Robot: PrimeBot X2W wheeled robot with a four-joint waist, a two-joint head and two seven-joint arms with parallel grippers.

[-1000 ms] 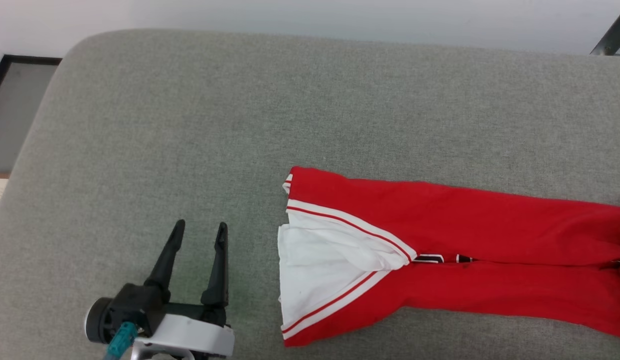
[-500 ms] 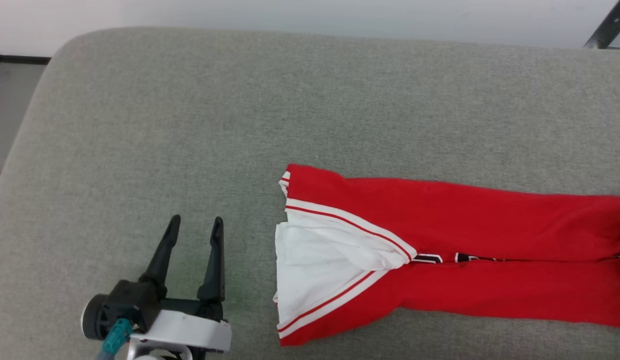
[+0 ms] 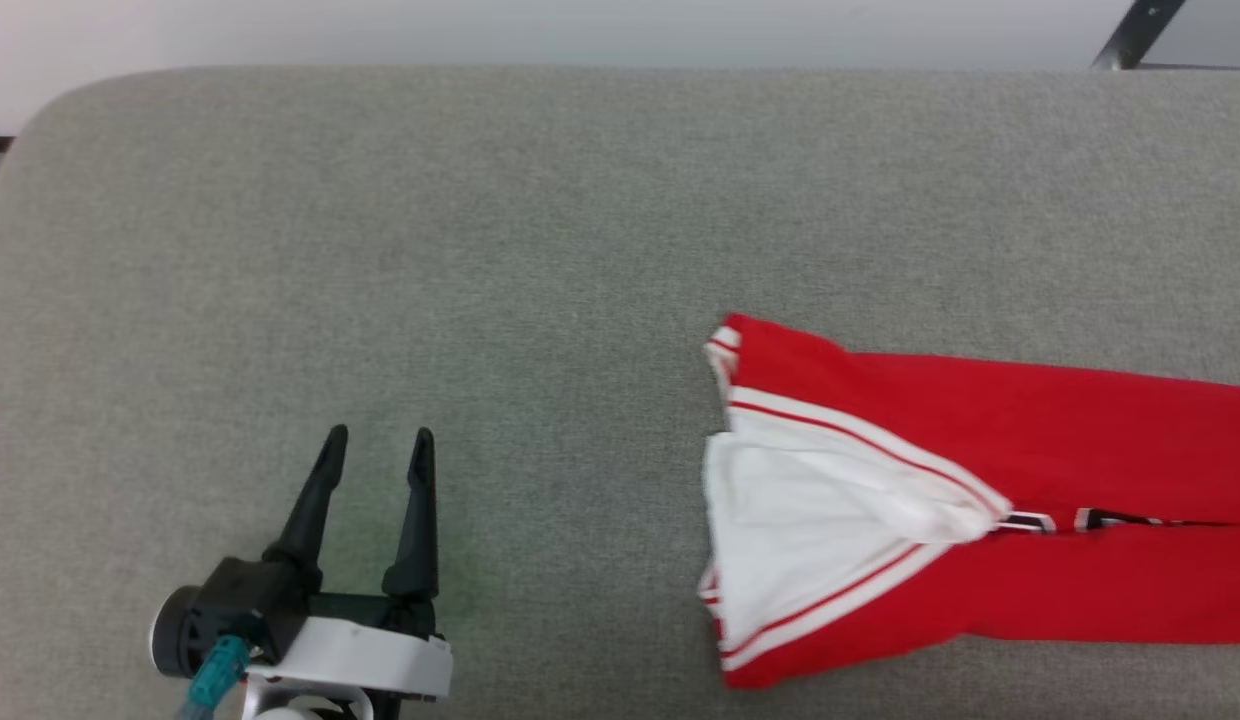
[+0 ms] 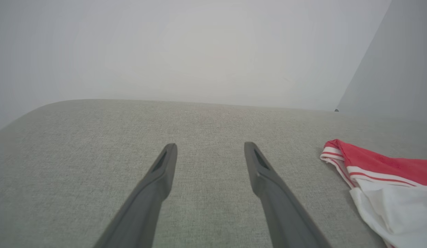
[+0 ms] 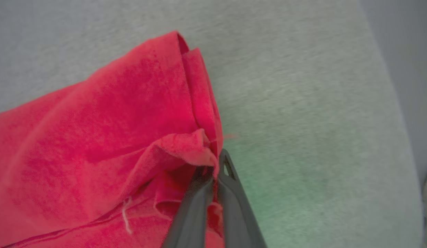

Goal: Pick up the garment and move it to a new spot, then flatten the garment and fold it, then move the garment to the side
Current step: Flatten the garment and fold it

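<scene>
Got a red shirt (image 3: 1030, 430) laid out on the right half of the desk (image 3: 380, 250), running off the right edge of the head view. Stretched long and narrow, long axis pretty much left-to-right across the desk, tilting a touch downhill toward the right. Folded in along its length, with a dark crease down the middle and a scrap of black-and-white print peeking out of it. Points its sleeve end at the middle of the desk: white short sleeve (image 3: 810, 520) fanned into a rough triangle, trimmed with thin red-and-white stripes. Soft knit stuff, kinda fuzzy up close in the right wrist view (image 5: 113, 137), with a couple of loose threads and a bunched, doubled-over hem.

Pinched right at that bunched red fold by the right gripper (image 5: 215, 165), jaws closed tight on the cloth, not far from the desk's rounded edge.

Over on the left, well apart from the shirt, the left gripper (image 3: 378, 437) low over bare fabric, jaws spread wide open. Long dark tapered fingers pointing up the head view, white wrist housing and a teal plug behind them. Same open pair in the left wrist view (image 4: 210, 146), with the shirt's striped corner (image 4: 382, 179) off to the side.

Desk covered in grey woven fabric, padded-looking, rounded corners, faint green tint beside each gripper. Behind it just a plain pale wall (image 3: 580, 30) and a dark metal strut (image 3: 1130, 30) poking in at the top right.
</scene>
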